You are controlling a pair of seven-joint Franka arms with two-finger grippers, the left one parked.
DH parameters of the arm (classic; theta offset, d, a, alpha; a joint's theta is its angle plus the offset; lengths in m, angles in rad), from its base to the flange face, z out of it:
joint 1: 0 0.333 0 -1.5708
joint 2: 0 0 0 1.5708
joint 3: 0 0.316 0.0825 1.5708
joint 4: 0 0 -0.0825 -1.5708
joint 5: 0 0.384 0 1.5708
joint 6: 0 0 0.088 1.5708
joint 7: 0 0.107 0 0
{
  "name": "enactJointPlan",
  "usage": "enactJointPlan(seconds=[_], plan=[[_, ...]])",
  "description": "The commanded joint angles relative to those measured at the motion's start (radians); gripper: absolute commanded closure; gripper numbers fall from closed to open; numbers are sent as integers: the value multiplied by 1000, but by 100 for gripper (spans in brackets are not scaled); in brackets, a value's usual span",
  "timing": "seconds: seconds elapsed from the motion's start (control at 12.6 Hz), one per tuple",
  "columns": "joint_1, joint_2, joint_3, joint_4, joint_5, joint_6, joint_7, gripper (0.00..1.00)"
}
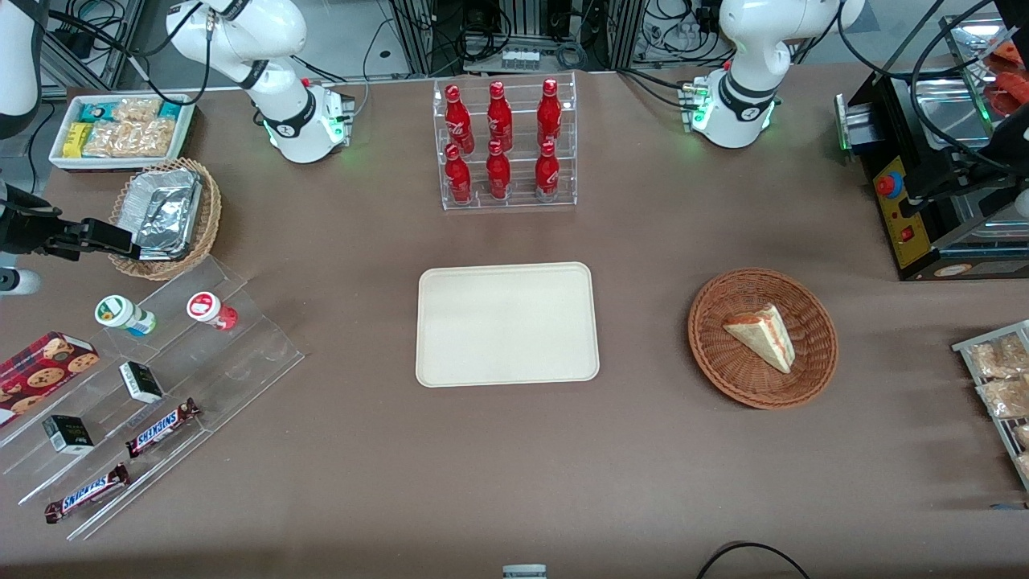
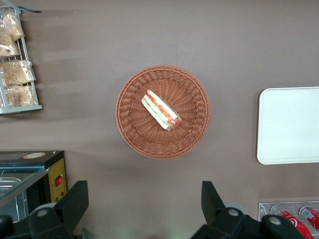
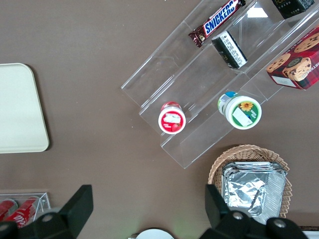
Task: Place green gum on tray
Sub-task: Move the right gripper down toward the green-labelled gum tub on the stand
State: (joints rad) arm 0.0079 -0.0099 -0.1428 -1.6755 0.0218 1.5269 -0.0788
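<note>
The green gum (image 1: 125,314) (image 3: 242,110) is a small white canister with a green-and-white lid, standing on the top step of a clear acrylic shelf (image 1: 153,394). The cream-beige tray (image 1: 506,324) (image 3: 20,107) (image 2: 289,124) lies flat at the table's middle with nothing on it. My gripper (image 1: 112,237) (image 3: 149,209) hangs high over the table toward the working arm's end, above the edge of a wicker basket and farther from the front camera than the gum. Its fingers (image 3: 75,209) stand wide apart and open, with only bare table between them.
A red-lidded canister (image 1: 211,310) stands near the gum, one step lower. Lower steps hold Snickers bars (image 1: 161,428) and small dark boxes; a cookie box (image 1: 44,368) is on the gum's step. A foil tray (image 1: 165,217) sits in the wicker basket. A bottle rack (image 1: 505,145) and a sandwich basket (image 1: 762,338) also stand on the table.
</note>
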Motion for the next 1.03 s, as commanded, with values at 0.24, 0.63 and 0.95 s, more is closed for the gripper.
enactJointPlan(seconds=[0.24,0.63,0.95], plan=[[6,13,0,20,-46,-22,-81,0],[-32,15,-9,-88,-48,99,-276,0],[-83,15,-12,-159,-54,238,-649,0]])
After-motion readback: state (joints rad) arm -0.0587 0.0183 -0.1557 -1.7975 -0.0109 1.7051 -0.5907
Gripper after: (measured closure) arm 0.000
